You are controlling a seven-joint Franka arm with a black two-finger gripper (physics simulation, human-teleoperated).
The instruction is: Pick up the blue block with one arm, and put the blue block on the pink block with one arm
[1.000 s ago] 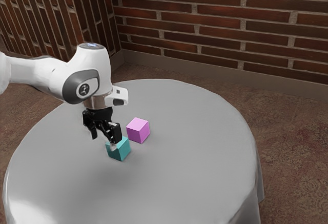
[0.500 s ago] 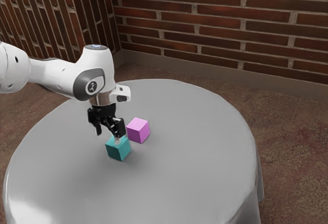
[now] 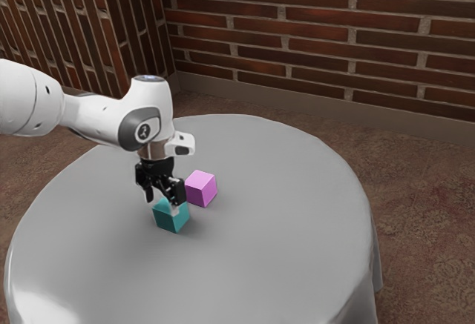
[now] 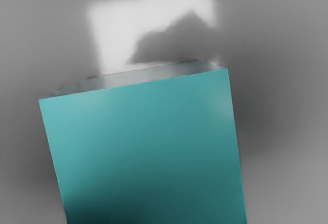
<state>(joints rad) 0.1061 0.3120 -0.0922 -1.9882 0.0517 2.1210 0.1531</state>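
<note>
The blue block (image 3: 171, 217) is a teal cube resting on the grey table (image 3: 282, 213), left of the centre in the exterior view. Just behind it, toward the exterior view's right, sits the pink block (image 3: 200, 188), a small gap apart. My gripper (image 3: 163, 196) points straight down over the blue block with its fingers open, the tips level with the block's top edge and not clamped on it. In the wrist view the blue block's top face (image 4: 143, 147) lies directly under my hand, slightly rotated.
The round table is covered with a grey cloth that hangs over its edge (image 3: 367, 265). A brick wall (image 3: 319, 35) stands behind, well away from the table. Brown carpet (image 3: 430, 205) surrounds it.
My hand has shifted toward the exterior view's right and turned about its vertical axis, ending centred over the blue block. Both blocks have stayed put.
</note>
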